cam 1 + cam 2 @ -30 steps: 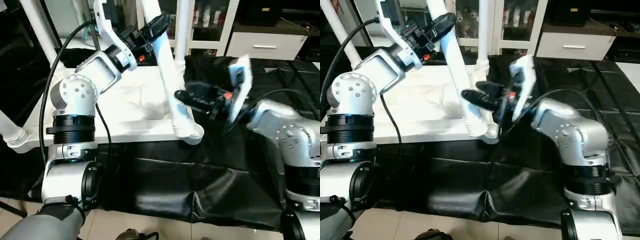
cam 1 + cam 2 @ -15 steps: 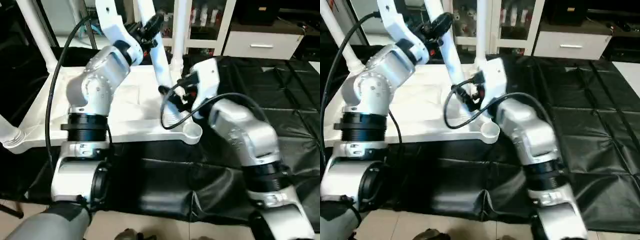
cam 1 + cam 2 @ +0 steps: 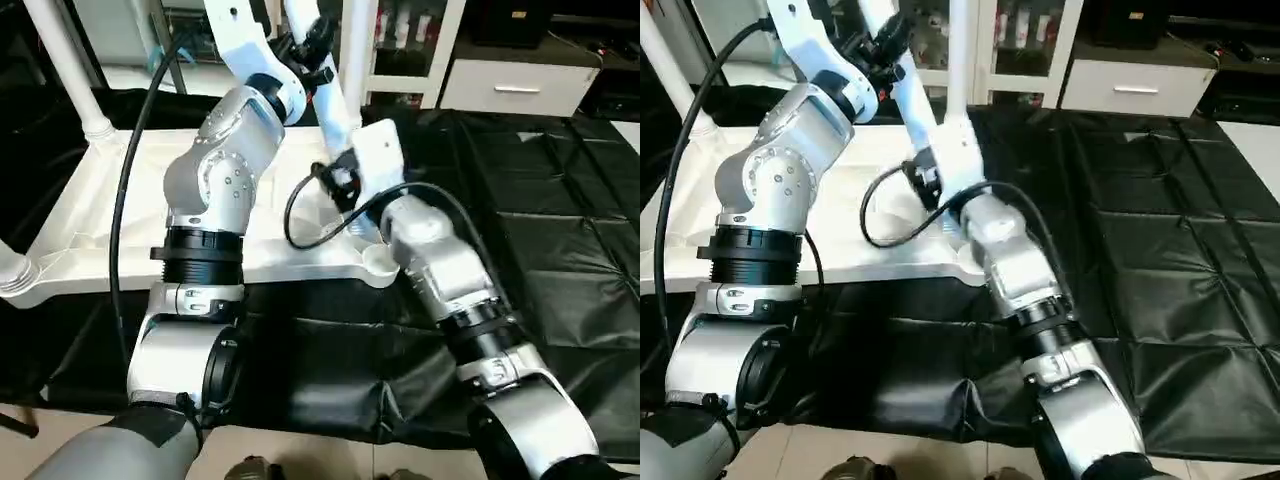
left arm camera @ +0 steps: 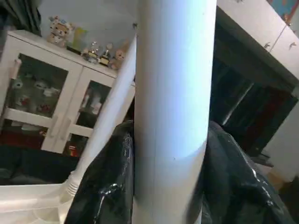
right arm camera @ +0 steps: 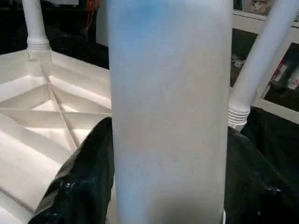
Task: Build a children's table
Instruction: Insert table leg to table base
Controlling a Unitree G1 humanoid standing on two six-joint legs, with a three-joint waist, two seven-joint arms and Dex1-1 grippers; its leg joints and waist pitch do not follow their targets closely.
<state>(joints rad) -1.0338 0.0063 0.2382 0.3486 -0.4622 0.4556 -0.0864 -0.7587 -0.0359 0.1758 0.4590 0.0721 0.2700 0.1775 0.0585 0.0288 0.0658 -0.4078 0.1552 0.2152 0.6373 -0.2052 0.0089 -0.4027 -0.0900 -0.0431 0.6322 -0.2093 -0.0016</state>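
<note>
1. Clearly, the left end effector (image 3: pixel 318 40) pinches a white leg (image 3: pixel 335 105) high on its shaft; in the left wrist view its two black fingers (image 4: pixel 105 182) press against both sides of that tube (image 4: pixel 173 107).
2. The right end effector (image 3: pixel 345 180) sits lower on the same leg, and in the right wrist view its black fingers (image 5: pixel 81 182) flank the tube (image 5: pixel 168 116) on both sides, closed around it.
3. The leg leans, its lower end at the near right corner socket (image 3: pixel 380 262) of the white tabletop (image 3: pixel 100 215); whether it is fully seated I cannot tell, because the right wrist covers the joint.
4. The tabletop lies underside up on the black-covered desk (image 3: pixel 560 200). Its ribs (image 5: pixel 51 116) show plainly in the right wrist view, while the head views give them only faintly.
5. Other legs stand upright in the far corners: one at the far left (image 3: pixel 70 70) and one at the far right (image 3: pixel 352 50). A further leg end (image 3: pixel 15 272) sits at the near left corner.
6. No writing or brand mark can be read on the table parts or the arms.
7. The left wrist view shows a white glass-door cabinet (image 4: pixel 42 102) with small figures (image 4: pixel 58 30) on top; the head views show a white drawer unit (image 3: pixel 515 85) behind the desk.
</note>
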